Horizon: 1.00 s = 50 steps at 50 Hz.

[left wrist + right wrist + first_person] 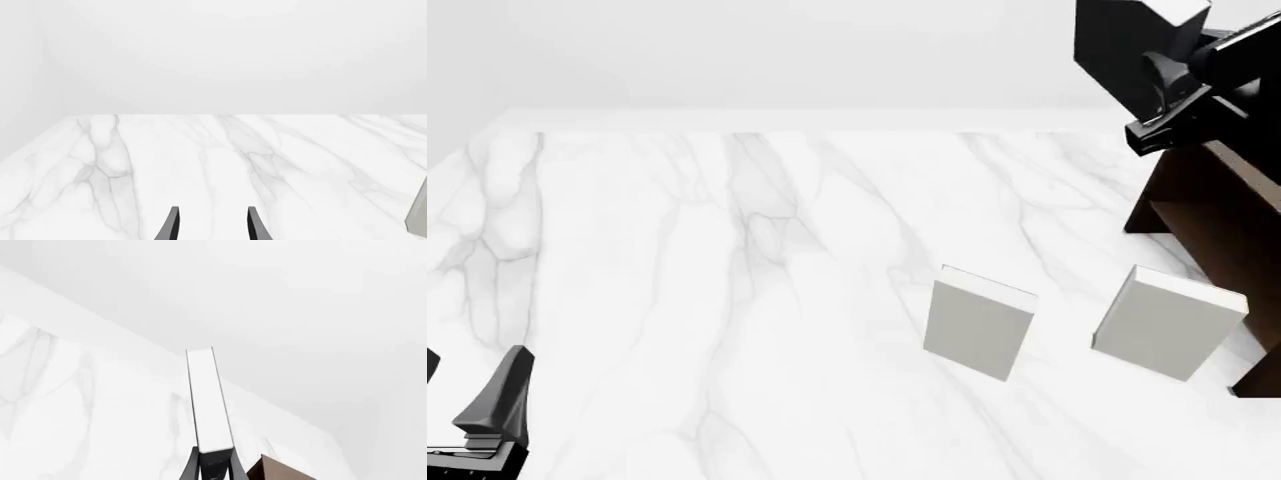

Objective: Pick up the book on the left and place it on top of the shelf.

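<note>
The dark book point(1124, 48) hangs in the air at the far right, above the brown shelf point(1214, 210), with my right gripper point(1172, 100) shut on it. In the right wrist view its white page edge point(209, 400) rises upright between the fingers of my right gripper point(214, 462), and a corner of the shelf point(280, 471) shows beside them. My left gripper point(470, 388) rests low at the near left, open and holding nothing; in the left wrist view the left gripper point(213, 227) has mostly bare marble ahead of it, with a pale book's edge at the right.
Two pale grey-white books point(978, 322) point(1168, 322) stand upright on the marble table point(694, 260), just left of the shelf's front. An edge of a pale book point(419, 215) shows in the left wrist view. A white wall bounds the table's far side.
</note>
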### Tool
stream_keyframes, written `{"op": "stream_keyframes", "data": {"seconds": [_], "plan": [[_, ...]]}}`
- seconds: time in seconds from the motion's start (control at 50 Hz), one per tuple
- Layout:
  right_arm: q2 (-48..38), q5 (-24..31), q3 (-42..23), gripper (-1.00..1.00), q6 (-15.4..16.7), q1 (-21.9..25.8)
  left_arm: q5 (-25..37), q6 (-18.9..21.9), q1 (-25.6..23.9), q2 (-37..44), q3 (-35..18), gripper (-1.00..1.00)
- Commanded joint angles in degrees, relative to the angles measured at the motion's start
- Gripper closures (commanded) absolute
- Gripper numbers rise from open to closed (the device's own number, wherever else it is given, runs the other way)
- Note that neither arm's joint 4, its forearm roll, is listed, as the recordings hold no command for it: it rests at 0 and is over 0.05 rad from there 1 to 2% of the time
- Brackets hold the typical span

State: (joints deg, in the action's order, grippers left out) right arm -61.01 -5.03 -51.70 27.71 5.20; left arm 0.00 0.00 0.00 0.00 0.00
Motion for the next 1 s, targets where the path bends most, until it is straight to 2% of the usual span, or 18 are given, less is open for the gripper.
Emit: {"op": "stream_keyframes", "data": {"seconds": [0.02,0.6,1.0], "plan": [[3.4,-1.1,0.8,1.0,3.4,-4.0,0.0,0.0,0.0,0.0,0.0,-1.0],[5.9,0.9,1.1,1.0,11.2,-10.4,0.0,0.0,0.0,0.0,0.0,-1.0],[6.7,0.6,2.1,1.0,14.3,-16.0,0.0,0.0,0.0,0.0,0.0,-1.0]]}}
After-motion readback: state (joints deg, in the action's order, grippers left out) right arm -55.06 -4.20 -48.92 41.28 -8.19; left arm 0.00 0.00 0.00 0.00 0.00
